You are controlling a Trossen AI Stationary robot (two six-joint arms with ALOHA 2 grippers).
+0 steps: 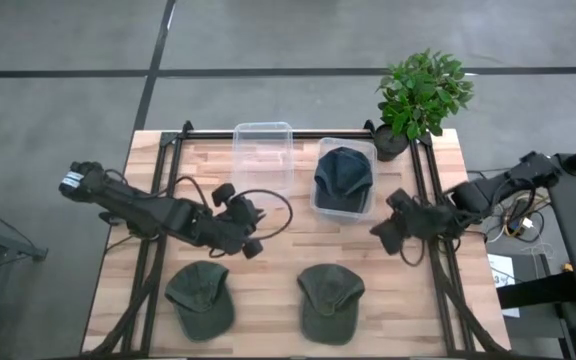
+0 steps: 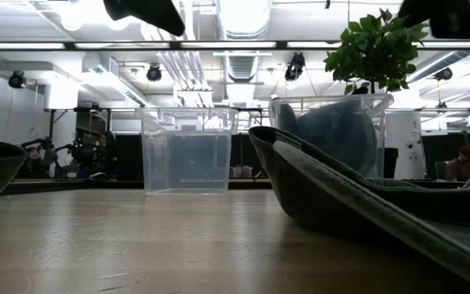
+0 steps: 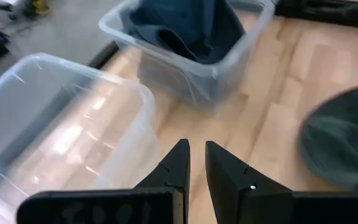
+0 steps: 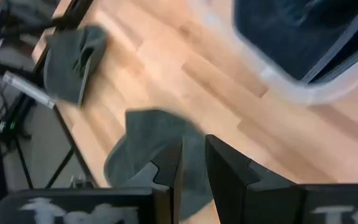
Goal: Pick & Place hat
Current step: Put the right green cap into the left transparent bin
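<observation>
One dark blue cap (image 1: 343, 175) in right clear plastic bin (image 1: 321, 205); left clear bin (image 1: 263, 130) empty. Two olive caps (image 1: 200, 295) (image 1: 330, 300) remain on table (image 1: 268, 250). Left end effector (image 1: 240, 222) and right end effector (image 1: 388, 228) nearly pressed together, pinching nothing.

**Setting: robotics lab or test hall**

Wooden worktop (image 1: 268, 250) on a dark metal frame, standing on grey concrete floor (image 1: 268, 40). Beyond it: exposed ceiling ducts (image 2: 243, 61), strip lighting, tripod-mounted equipment (image 2: 51, 131), a seated person (image 2: 466, 162).
</observation>
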